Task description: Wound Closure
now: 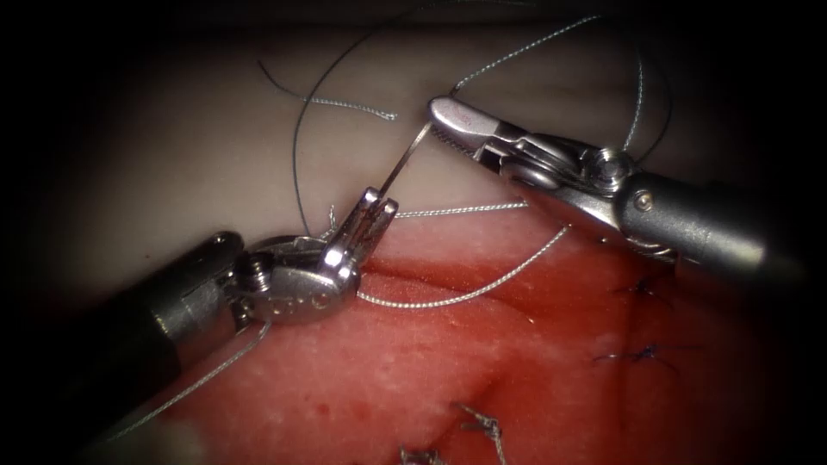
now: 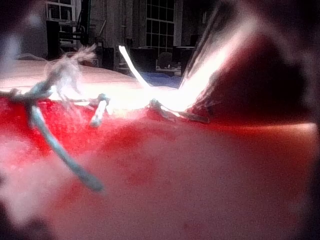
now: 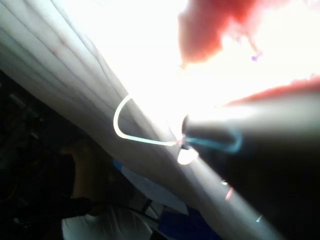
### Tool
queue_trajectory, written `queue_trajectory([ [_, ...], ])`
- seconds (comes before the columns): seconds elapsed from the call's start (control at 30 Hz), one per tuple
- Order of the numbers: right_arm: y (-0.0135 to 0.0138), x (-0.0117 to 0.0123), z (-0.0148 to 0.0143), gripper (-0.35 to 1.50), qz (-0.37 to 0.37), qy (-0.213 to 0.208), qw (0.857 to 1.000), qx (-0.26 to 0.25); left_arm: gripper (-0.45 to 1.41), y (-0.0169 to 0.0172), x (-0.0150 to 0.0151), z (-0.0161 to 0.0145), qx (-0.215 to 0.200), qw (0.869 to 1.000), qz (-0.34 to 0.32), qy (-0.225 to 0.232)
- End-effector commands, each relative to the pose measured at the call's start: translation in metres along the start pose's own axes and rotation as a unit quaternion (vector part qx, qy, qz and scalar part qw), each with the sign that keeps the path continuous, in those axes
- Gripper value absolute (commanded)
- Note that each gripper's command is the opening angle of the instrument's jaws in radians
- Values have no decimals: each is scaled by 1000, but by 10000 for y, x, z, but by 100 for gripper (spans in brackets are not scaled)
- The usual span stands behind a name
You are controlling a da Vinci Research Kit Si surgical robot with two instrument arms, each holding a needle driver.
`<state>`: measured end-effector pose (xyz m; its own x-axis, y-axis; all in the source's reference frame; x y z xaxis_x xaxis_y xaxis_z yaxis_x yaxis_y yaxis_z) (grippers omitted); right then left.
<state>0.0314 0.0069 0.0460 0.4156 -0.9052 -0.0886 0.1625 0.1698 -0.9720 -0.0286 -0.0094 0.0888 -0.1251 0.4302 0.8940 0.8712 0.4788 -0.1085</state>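
Endoscope view showed the left gripper (image 1: 380,205) clenched on the thin curved steel needle (image 1: 405,162) near one end, above the pale upper edge of the red pork tissue (image 1: 448,362) and clear of it. The needle's other end lay at the right gripper (image 1: 438,120); whether that one gripped it I could not tell. Braided grey thread (image 1: 465,295) looped across the dark cut (image 1: 431,277). I judged a needle handover between stitches; next would call for a firm single grasp.

Tissue (image 1: 534,379) red and wet-looking, pale beige toward the far side — thread (image 1: 448,297) pale grey, twisted texture — needle (image 1: 405,159) silver; both tools shiny steel on dark shafts; older stitches (image 1: 642,353) dark blue-purple.
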Motion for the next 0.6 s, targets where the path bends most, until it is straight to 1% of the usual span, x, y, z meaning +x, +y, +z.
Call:
queue_trajectory([
  [0.03,11,-5,12,98,-1,-3,1000,-4,-45,5,0,15,-1,1000,2,-5],
  [0.33,2,6,21,98,-22,-10,1000,-4,-45,5,0,16,0,1000,3,-6],
  [0.37,2,6,22,88,-31,-10,999,-4,-45,5,0,16,0,1000,3,-6],
  [0.43,1,5,22,76,-37,-10,999,-3,-45,5,0,16,0,1000,3,-6],
  [0.47,1,5,21,41,-43,-10,999,-3,-45,5,0,16,0,1000,3,-6],
  [0.5,0,4,20,0,-49,-10,999,-4,-45,5,0,16,0,1000,3,-6],
  [0.57,-1,4,21,-16,-50,-10,999,-4,-45,5,0,16,0,1000,4,-5],
  [0.6,-3,5,21,-35,-51,-10,999,-4,-45,4,0,17,-1,1000,4,-5],
])
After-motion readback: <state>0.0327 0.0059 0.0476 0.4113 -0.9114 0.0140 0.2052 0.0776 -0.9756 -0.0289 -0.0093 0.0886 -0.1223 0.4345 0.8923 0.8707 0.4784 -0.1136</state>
